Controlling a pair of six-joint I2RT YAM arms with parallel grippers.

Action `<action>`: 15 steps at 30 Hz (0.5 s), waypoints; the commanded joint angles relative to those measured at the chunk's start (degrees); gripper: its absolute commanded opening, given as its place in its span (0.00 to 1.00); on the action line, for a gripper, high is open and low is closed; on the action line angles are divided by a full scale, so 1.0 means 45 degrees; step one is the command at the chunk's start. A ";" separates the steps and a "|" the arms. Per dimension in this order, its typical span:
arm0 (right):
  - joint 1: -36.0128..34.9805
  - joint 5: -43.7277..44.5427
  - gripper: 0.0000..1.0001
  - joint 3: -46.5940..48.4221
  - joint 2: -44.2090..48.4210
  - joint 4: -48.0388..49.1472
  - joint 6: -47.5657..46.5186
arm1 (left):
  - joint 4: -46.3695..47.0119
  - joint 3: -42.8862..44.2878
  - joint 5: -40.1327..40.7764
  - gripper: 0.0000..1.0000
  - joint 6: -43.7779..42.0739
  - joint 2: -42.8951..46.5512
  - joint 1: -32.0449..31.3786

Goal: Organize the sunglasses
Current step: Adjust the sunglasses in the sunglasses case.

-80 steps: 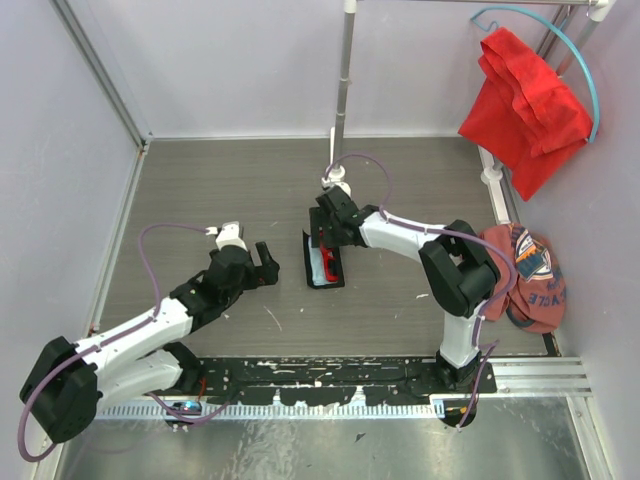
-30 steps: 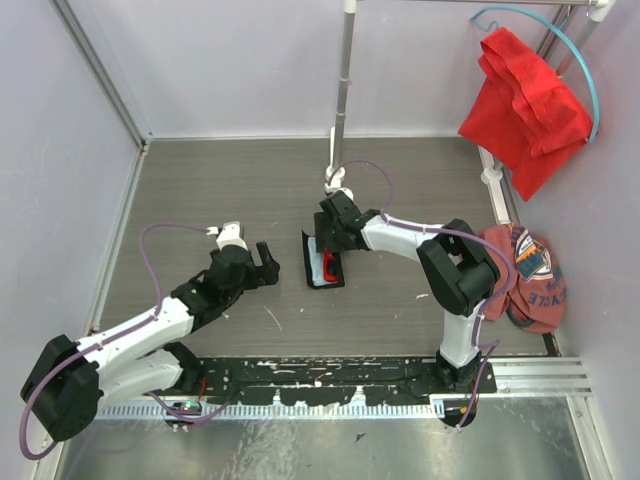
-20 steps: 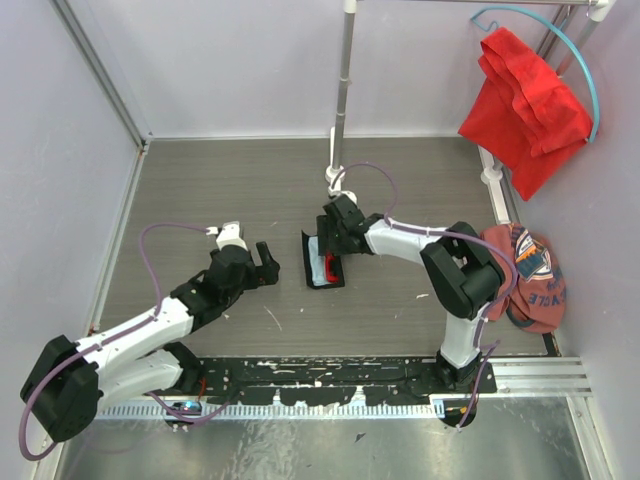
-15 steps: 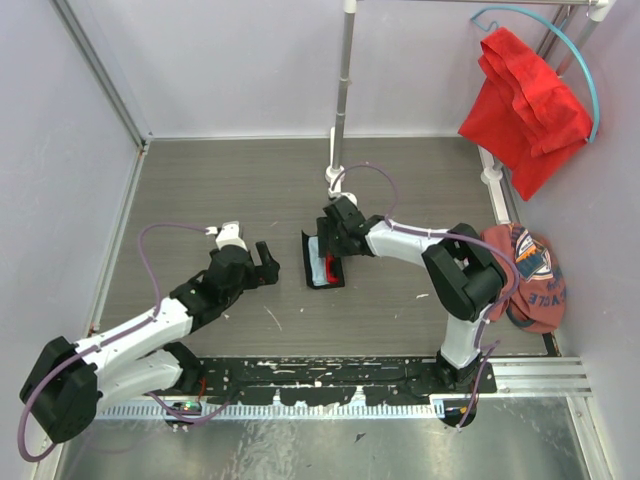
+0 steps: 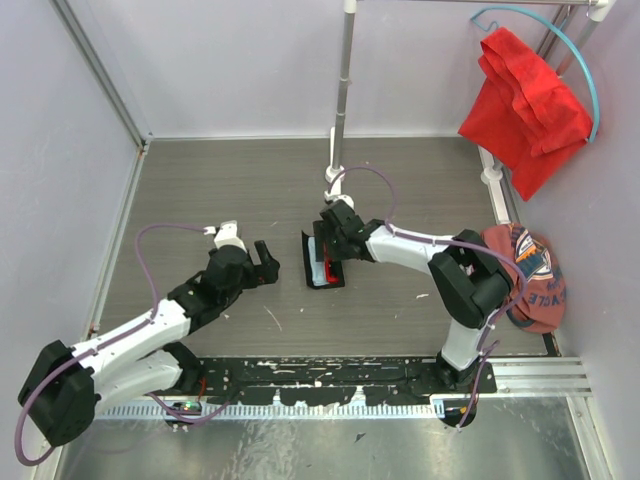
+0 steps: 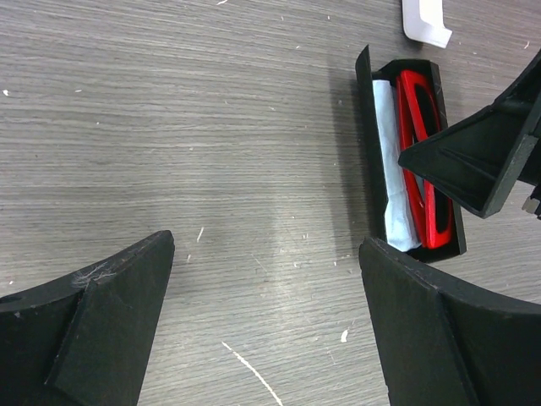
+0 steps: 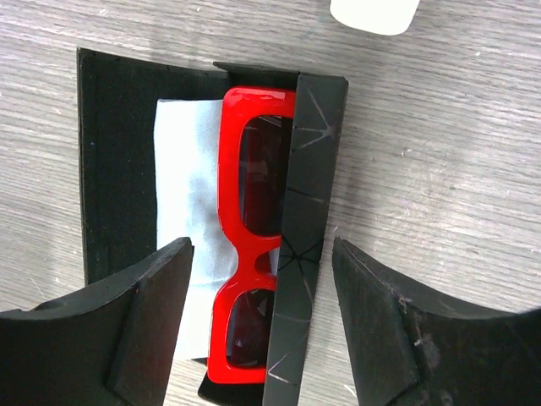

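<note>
Red-framed sunglasses [image 7: 241,254] lie folded inside the open black case [image 7: 114,152], next to and partly over the pale blue cloth [image 7: 182,186] packed along its left side. The case rests flat on the wood-grain desk [image 6: 169,127], between the two arms. One creased flap [image 7: 304,194] of the case leans over the right edge of the frame.

My right fingers [image 7: 135,330] are spread and hover just above the case, one to each side of the glasses and flap. They pinch nothing. I judge this straddling position suits pushing the flap down or squaring the case.

My left fingers [image 6: 101,338] are spread wide and empty, low over bare desk, well to the left of the case. I judge they are parked there to stay clear of the right arm while facing the case, ready to brace it.

I judge the stowing done and the closing not yet done. The frame must sit fully below the flap line, or the flap will catch on it.
</note>
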State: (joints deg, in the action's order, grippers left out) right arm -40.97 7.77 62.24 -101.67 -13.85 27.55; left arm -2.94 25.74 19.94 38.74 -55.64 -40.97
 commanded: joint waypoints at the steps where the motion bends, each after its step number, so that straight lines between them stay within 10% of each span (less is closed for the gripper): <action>1: -0.0095 0.0480 0.72 -0.0046 0.1110 0.0081 0.0225 | -0.0009 0.0383 -0.0223 0.98 0.0082 -0.0165 0.0068; 15: 0.0953 0.2055 0.76 -0.1385 0.3666 -0.0619 0.0095 | 0.1009 0.1147 -0.0370 0.98 -0.0056 -0.2927 0.0062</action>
State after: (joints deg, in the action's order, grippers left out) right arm -39.35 13.80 58.52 -87.39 -15.88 27.75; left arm -1.76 27.62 18.33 39.07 -65.80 -40.97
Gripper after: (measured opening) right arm 0.752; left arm 0.979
